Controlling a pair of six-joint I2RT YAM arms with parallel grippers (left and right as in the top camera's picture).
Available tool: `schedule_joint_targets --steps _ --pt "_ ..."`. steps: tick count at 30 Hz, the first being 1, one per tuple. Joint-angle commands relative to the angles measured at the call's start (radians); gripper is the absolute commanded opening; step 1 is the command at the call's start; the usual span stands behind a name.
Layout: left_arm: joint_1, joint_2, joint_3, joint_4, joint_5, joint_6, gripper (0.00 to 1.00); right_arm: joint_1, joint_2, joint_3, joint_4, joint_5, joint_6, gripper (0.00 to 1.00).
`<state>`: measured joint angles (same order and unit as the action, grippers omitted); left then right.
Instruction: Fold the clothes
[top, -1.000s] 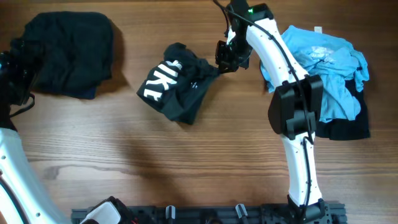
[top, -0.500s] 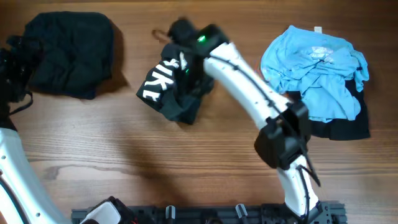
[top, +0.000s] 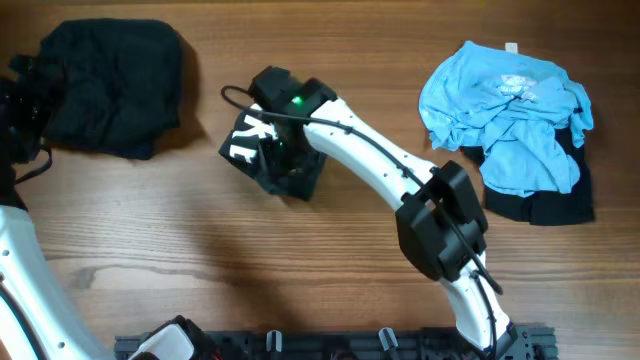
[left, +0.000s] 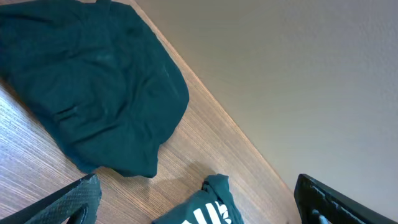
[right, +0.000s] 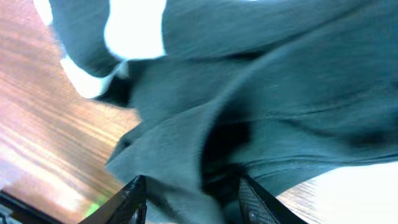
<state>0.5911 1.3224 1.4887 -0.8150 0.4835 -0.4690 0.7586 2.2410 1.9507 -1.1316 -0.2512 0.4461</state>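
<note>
A black garment with white letters (top: 250, 150) lies crumpled at the table's middle; it also shows in the left wrist view (left: 208, 211). My right gripper (top: 285, 148) is over it and closing on a bunch of its cloth, which fills the right wrist view (right: 261, 93) between the fingers (right: 189, 193). A dark folded garment (top: 115, 85) lies at the back left and also shows in the left wrist view (left: 87, 81). My left gripper (top: 22, 100) hovers at the table's left edge beside it, open and empty (left: 196, 196).
A light blue shirt (top: 505, 105) lies crumpled at the back right on top of another black garment (top: 545, 205). The right arm stretches across the table's middle. A dark rail (top: 330, 345) runs along the front edge.
My right gripper has swung from the lettered garment's right edge to the left and down over it, pulling cloth across. The letters are now partly covered. The left arm has not moved.
</note>
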Motion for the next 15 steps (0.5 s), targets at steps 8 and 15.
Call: schedule_joint_targets --steps 8,15 --pt "0.005 0.003 0.01 0.003 -0.01 0.02 1.0 0.015 -0.001 -0.001 -0.17 0.049 0.051 0.04" --pt "0.005 0.003 0.01 0.003 -0.01 0.021 1.0 0.029 -0.004 -0.085 -0.295 0.158 0.13 0.04"
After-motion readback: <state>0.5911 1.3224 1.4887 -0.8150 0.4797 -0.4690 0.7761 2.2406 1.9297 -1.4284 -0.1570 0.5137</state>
